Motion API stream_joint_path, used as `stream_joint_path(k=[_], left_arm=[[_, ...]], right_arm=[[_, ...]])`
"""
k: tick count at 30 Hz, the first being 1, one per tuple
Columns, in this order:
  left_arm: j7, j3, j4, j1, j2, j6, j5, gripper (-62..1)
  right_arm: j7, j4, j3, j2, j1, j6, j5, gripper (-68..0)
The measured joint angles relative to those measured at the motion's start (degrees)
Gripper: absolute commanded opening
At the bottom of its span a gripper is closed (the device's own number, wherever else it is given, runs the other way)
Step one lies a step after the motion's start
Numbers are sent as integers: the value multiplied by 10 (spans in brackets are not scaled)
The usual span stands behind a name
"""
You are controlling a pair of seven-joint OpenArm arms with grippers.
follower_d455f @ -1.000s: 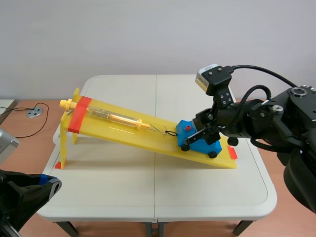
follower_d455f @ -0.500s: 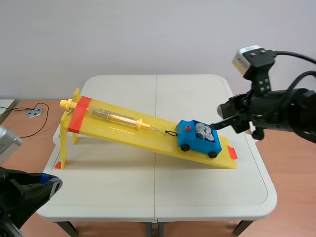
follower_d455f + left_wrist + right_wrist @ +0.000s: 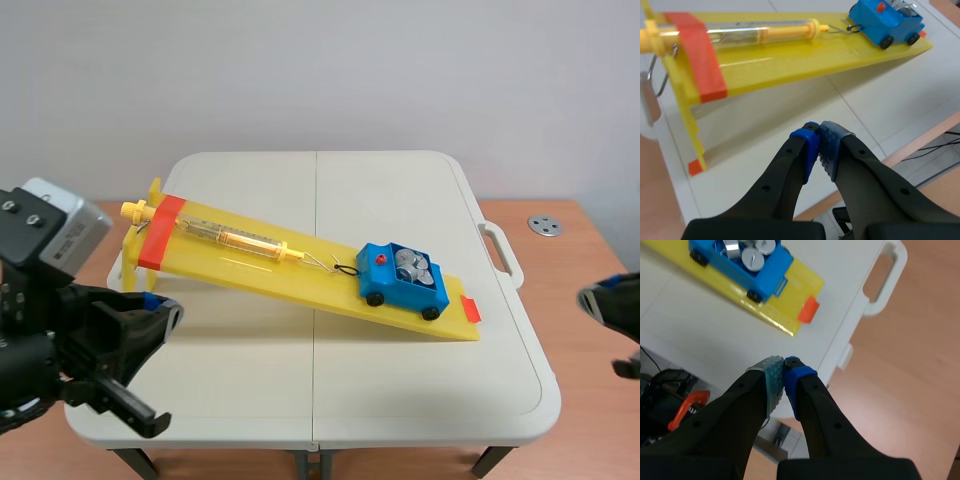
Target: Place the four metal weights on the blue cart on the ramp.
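Plain grey wall behind, and a white folding table fills the middle of the scene view. Across it slants the yellow ramp, high end at centre left, foot at centre right. The blue cart sits low on that slope, just right of centre, and the metal weights are packed in its open bed. I make out at least three silver discs; the fourth I can't be sure of. A wire hook ties the cart's nose to the clear spring tube lying up the ramp.

Only the right arm is well back. The left gripper has its pads pressed together on nothing, over the left part of the table, in front of the ramp's high end. The right gripper is likewise closed and empty, out beyond the table's handle side.

By my reading the loading looks done. The danger now is that hook: if it slips, the loaded cart rolls off the ramp's foot. A returning arm could also jog the ramp and spill the loose discs.
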State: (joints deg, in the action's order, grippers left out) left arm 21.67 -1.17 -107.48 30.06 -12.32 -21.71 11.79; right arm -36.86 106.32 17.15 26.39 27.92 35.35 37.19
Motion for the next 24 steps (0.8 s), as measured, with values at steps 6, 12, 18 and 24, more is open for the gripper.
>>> stream_joint_path(k=[6,12,18,24], left_arm=[[0,60,0,-50,40,0,-86,-582],[-5,105,2,-106,57,11,-162,-582],[-9,115,43,-159,72,40,-209,-582],[-9,115,118,-204,77,72,-234,-582]], right_arm=[[-19,5,88,0,111,50,47,-669],[-22,5,142,0,213,69,60,-669],[-22,5,152,-2,277,69,59,-669],[-22,5,166,-26,296,69,59,-669]])
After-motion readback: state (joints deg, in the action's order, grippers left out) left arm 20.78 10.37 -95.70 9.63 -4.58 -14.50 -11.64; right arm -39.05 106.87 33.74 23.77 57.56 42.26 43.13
